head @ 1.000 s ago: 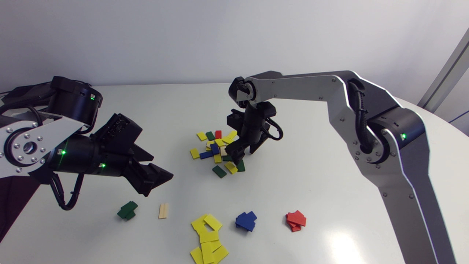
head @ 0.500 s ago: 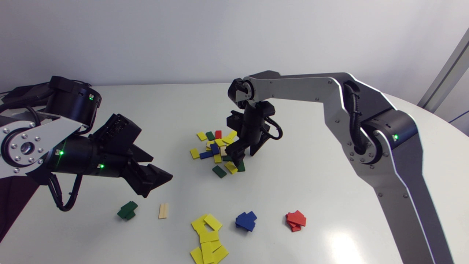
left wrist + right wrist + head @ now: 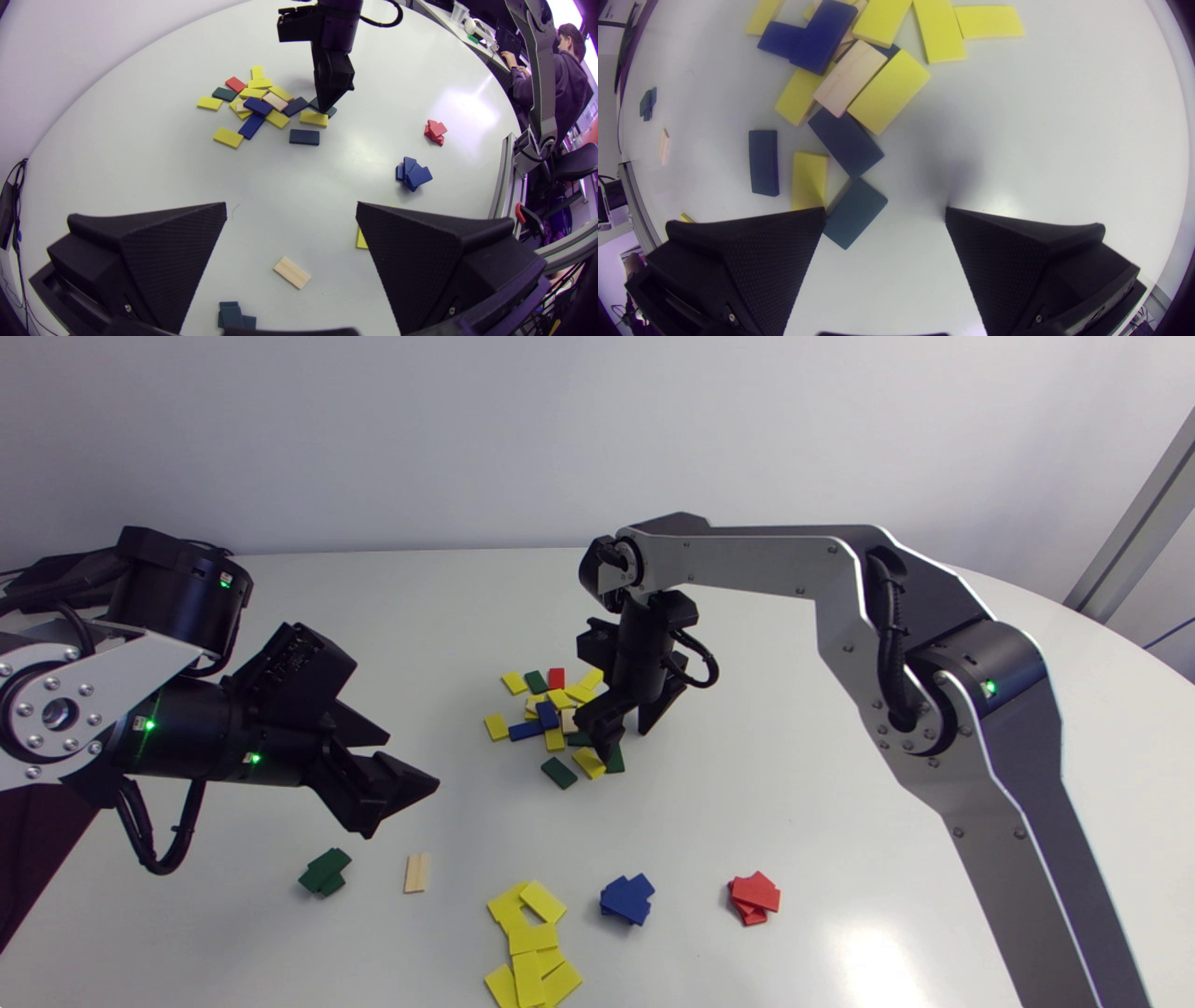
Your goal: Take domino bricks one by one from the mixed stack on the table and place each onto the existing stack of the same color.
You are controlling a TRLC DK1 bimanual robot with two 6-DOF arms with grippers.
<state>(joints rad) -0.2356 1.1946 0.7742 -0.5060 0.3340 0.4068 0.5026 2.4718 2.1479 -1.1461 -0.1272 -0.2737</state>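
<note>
As the right gripper hangs spread and empty over the near right edge of the mixed stack, the main hazard is a bad approach. In the right wrist view one finger stands above the corner of a green brick and the end of a yellow brick just beside it. Whether it touches either cannot be told. If it closes from this position, it is likely to shove the green brick aside, tip it, or trap both bricks at once.

The bricks are thin, flat, hard-edged rectangles with a matte painted finish, and a few are bare pale wood. Lying flat on the smooth, glossy white table, they offer little edge to pinch and are likely to slide.

The green stack lies near and far left, below the left gripper, which is also spread and empty. A delivery there risks crowding that arm. The yellow stack is sprawled loosely, so an added brick may slip off.
</note>
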